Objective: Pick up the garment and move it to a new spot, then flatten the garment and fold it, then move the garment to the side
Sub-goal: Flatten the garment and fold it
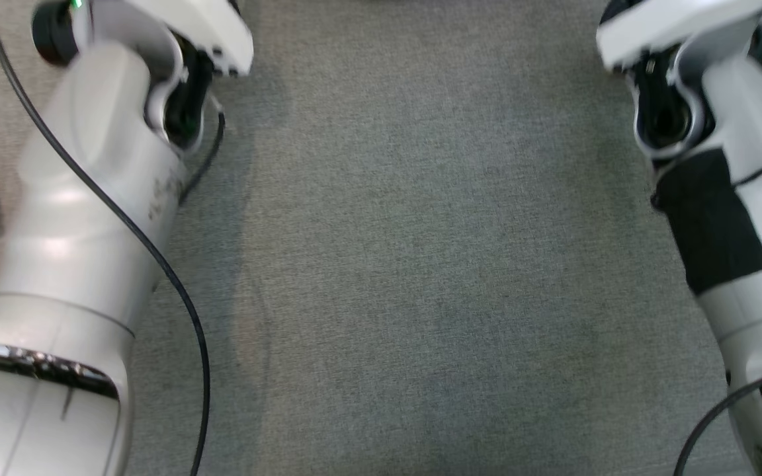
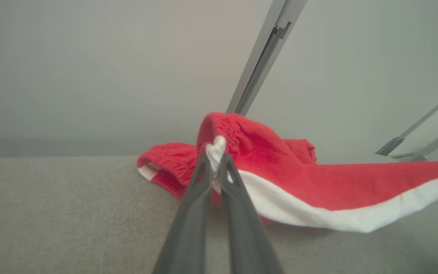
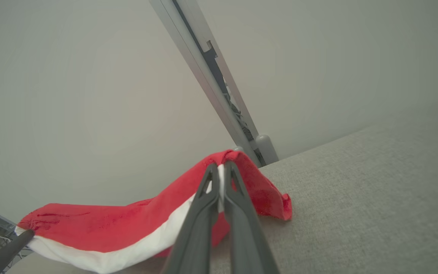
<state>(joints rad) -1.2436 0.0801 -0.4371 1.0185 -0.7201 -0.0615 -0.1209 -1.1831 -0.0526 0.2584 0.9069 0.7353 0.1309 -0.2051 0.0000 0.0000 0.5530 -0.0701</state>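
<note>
Low over the grey cloth desk (image 2: 51, 213), both claws are clamped on the red shorts (image 2: 318, 182). The left claw (image 2: 214, 156) holds the white side stripe at the waistband, and the right claw (image 3: 221, 167) holds the white side stripe. The shorts stretch between them near the desk's far edge, partly resting on it, probably held taut for flattening. A metal post (image 2: 261, 57) rises beyond the desk.

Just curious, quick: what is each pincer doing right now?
Left pincer: shut on the red garment.
Right pincer: shut on the red garment too.
</note>
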